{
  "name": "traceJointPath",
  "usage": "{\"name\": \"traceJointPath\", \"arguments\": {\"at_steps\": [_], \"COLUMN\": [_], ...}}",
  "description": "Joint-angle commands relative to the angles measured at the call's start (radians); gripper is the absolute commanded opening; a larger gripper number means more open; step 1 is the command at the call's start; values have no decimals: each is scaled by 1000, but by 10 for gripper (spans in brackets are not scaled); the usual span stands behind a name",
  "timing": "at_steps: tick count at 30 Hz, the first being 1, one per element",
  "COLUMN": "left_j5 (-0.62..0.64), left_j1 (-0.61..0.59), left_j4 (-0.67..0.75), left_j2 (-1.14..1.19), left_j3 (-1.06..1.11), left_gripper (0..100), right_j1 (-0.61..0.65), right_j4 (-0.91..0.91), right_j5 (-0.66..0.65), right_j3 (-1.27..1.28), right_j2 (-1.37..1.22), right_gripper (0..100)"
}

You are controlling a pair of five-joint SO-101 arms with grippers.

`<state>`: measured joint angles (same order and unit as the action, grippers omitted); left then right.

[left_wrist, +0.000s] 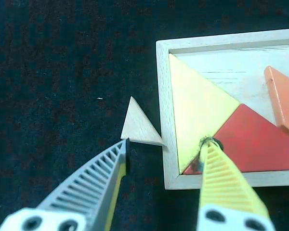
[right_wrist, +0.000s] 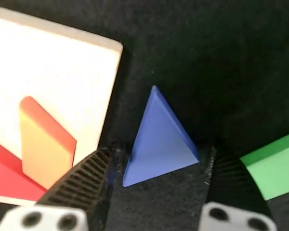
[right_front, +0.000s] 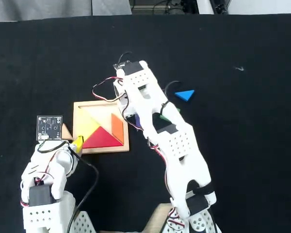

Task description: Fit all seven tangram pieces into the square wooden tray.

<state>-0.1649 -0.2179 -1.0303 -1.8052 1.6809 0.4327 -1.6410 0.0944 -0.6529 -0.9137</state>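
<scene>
No text, number or label can be read. The wooden tray (left_wrist: 164,110) and the yellow triangle (left_wrist: 197,110) show plain faces. The small dark square board (right_front: 49,127) on the left arm (right_front: 48,170), at its wrist, bears pale marks too small to read.

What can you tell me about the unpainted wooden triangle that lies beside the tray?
The unpainted triangle is a small flat piece of pale bare wood. It lies flat on the black cloth, outside the tray, and one corner almost meets the tray's outer wall. The grey fingertip of the open left pincer stands at one of its edges; whether they touch is unclear.
</scene>
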Motion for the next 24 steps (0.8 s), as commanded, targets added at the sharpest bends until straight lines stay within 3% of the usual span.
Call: {"name": "traceJointPath", "arguments": {"at_steps": [1, 4, 14, 17, 24], "left_j5": [-5, -5, -5, -5, -5], "left_j1": [7, 7, 7, 7, 7], "left_j4": [15, 15, 15, 15, 15], "left_j2": [-8, -8, -8, -8, -8], "left_j3": [19, 19, 19, 19, 19], "left_gripper": [242, 242, 242, 242, 242], "right_j1": [-20, -17, -63, -48, 55], "right_j4": [20, -2, -106, -123, -118], "right_j5": [8, 8, 0, -94, -483], "right_j3": [-62, -64, -180, -246, -254], "right_j2": [1, 1, 51, 110, 174], "right_gripper": [164, 120, 119, 115, 116]}}
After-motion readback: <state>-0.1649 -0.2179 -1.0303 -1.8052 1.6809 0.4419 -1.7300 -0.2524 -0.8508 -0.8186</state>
